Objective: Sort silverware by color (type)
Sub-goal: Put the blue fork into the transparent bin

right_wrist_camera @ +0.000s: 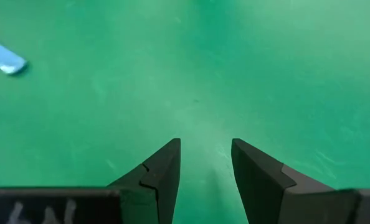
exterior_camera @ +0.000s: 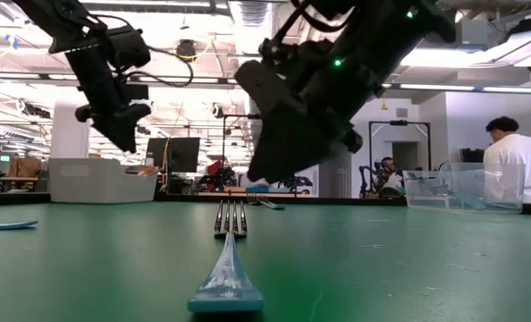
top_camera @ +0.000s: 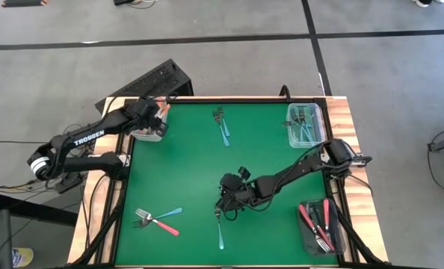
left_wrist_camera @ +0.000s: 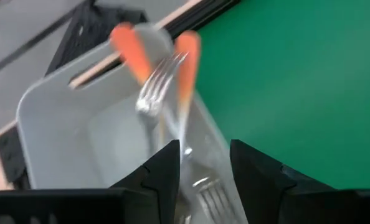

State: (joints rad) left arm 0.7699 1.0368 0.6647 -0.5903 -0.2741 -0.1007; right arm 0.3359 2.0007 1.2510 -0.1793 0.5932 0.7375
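My left gripper (top_camera: 161, 122) (left_wrist_camera: 203, 158) hangs open over the pale bin (top_camera: 147, 134) (left_wrist_camera: 60, 124) at the table's far left corner. Orange-handled forks (left_wrist_camera: 186, 59) lie blurred in that bin, below my fingers and apart from them. My right gripper (top_camera: 223, 203) (right_wrist_camera: 205, 155) stands open just above the green mat with nothing between its fingers. A light blue fork (top_camera: 220, 230) (exterior_camera: 230, 268) lies flat on the mat just near of it. Two blue forks (top_camera: 222, 125) lie at the far middle. A pink fork (top_camera: 162, 224) and a blue fork (top_camera: 168, 214) lie crossed at the near left.
A clear bin (top_camera: 306, 123) (exterior_camera: 462, 188) holding blue forks stands at the far right. A dark bin (top_camera: 319, 224) holding pink-red forks stands at the near right. A person in white (exterior_camera: 514, 161) stands in the room beyond the table. The mat's middle (top_camera: 185, 172) is bare.
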